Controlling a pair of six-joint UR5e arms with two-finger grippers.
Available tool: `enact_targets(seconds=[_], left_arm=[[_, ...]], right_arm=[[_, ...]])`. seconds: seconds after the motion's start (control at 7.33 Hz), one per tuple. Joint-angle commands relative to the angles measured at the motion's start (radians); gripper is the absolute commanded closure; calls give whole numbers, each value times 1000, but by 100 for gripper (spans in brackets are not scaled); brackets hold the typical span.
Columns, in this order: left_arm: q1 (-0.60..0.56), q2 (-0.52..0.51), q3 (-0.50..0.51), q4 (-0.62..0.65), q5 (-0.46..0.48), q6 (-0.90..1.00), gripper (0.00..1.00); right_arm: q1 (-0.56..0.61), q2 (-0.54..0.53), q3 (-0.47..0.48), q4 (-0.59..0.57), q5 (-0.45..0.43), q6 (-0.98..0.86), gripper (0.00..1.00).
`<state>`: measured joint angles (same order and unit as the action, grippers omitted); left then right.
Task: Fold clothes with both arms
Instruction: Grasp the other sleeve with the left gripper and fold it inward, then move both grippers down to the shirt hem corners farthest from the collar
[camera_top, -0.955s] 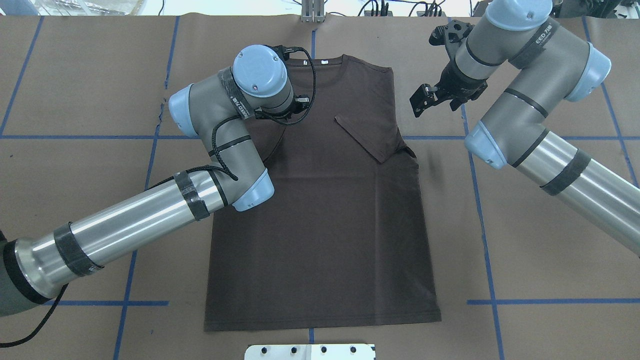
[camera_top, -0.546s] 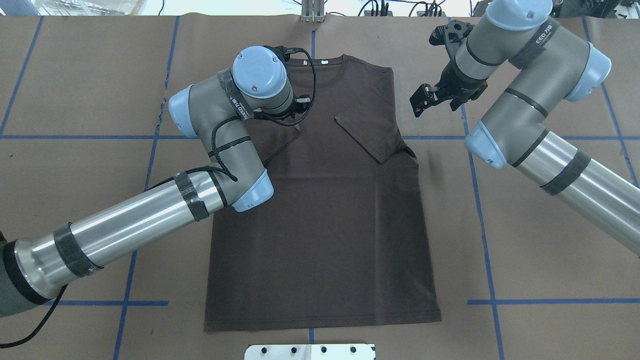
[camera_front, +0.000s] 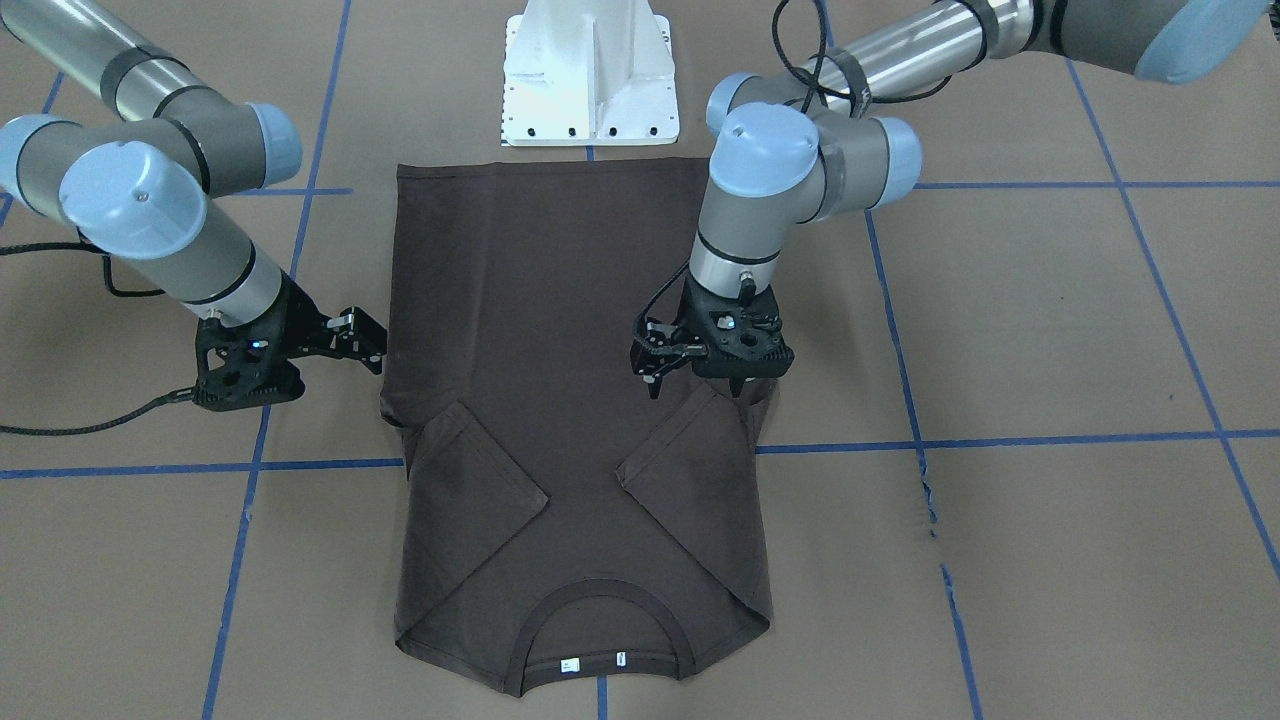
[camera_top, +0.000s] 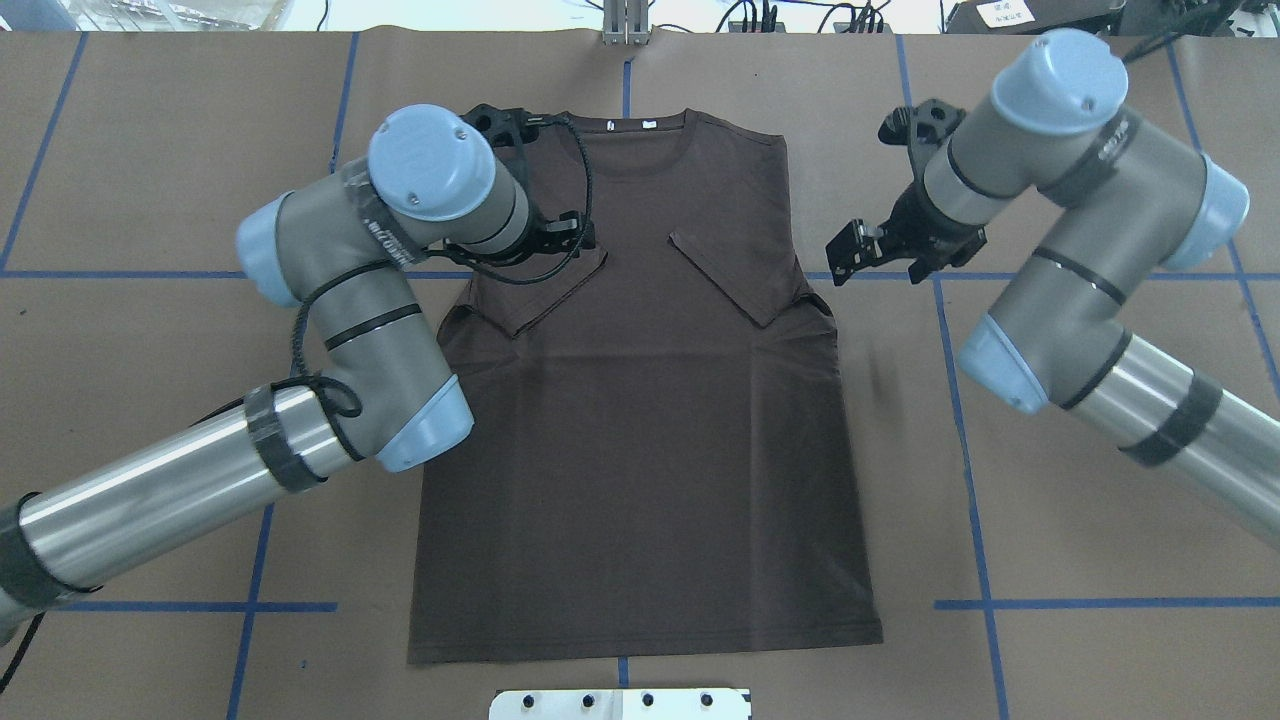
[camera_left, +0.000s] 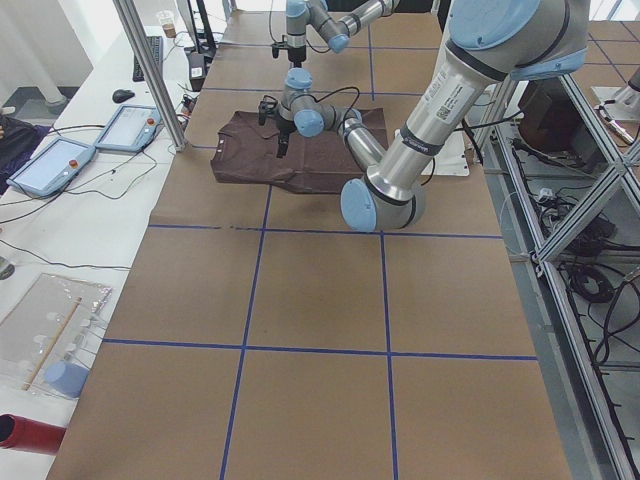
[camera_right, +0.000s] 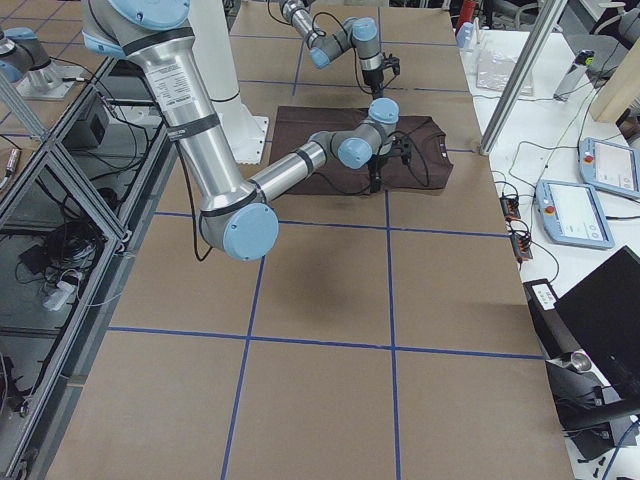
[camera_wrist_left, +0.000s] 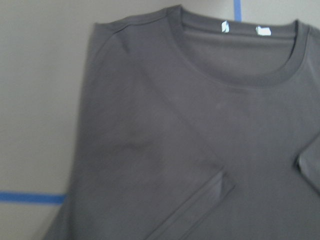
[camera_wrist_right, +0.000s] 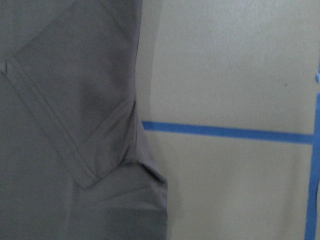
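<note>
While the left pincer (camera_front: 700, 385) and right pincer (camera_front: 368, 340) gape empty, a white pedestal (camera_front: 590, 70) sits beside the T-shirt (camera_front: 560, 300)

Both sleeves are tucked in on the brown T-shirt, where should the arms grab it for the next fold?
Probably the bottom hem at its two corners, each approached from its own side edge. The T-shirt lies flat, its hem straight and uncovered, so pinched corners can be carried up to the collar.

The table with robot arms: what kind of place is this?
Probably a robotics lab, not a home: brown paper with a blue tape grid covers the table, control tablets lie on a side bench, and metal framing stands beside it.
</note>
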<state>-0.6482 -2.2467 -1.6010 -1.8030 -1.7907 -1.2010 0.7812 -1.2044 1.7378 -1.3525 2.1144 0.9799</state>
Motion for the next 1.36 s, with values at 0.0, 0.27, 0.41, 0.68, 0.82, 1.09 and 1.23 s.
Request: enact_targets(seconds=[0.0,0.27,0.41,0.68,0.82,1.09,1.23], left_arm=[[2,128,-230,94,-15,32,0],[8,137,-278,164,-25,32,0],[18,177,-337,166,-22,28,0],[24,193,-385,184,-22,24,0],[24,193,-387,185,-22,27,0],[24,187,-387,185,-22,27,0],[24,185,-390,185,-22,27,0]], right_arm=[[-213,-180,255,6,-201,213,0],[-421,-300,305,134,-351,408,0],[-522,-355,302,197,-460,472,0],[-627,-375,301,199,-501,554,0],[-655,-374,302,197,-517,577,0],[-662,-379,305,185,-516,577,4],[-662,-391,307,185,-510,579,21]])
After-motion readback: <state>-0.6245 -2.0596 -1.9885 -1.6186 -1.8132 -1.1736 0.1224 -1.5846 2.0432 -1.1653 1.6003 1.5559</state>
